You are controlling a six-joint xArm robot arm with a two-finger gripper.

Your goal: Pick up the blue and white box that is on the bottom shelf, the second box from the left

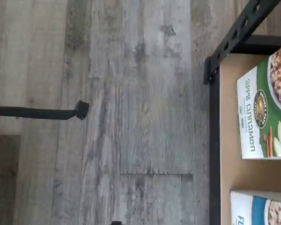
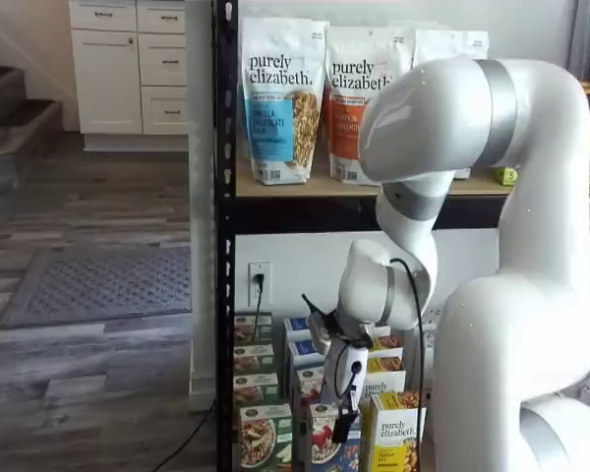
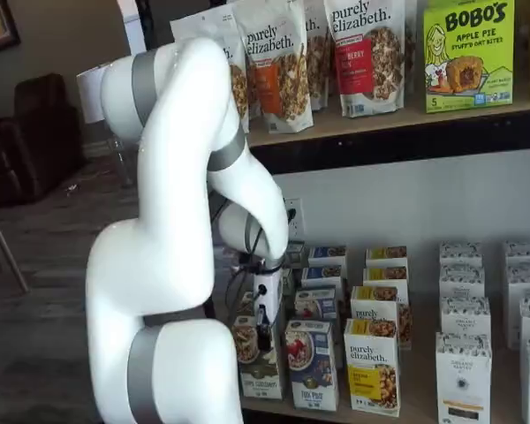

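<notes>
Grey plank flooring (image 1: 131, 93) fills the wrist view, with the green-and-white carton (image 1: 264, 117) and a corner of the blue and white box (image 1: 260, 208) on the bottom shelf (image 1: 229, 140). In both shelf views the gripper (image 2: 346, 418) hangs before that box (image 2: 324, 442), up and to its left in the second. Fingers (image 3: 263, 336) seem spread wide, empty, touching nothing. I judge this the approach; next, lower and centre on it.

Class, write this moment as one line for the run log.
phase: approach | gripper: above front row, holding nothing, jaw gap not visible | target: blue and white box, upright on bottom shelf, untouched | neighbour: green-and-white carton
</notes>
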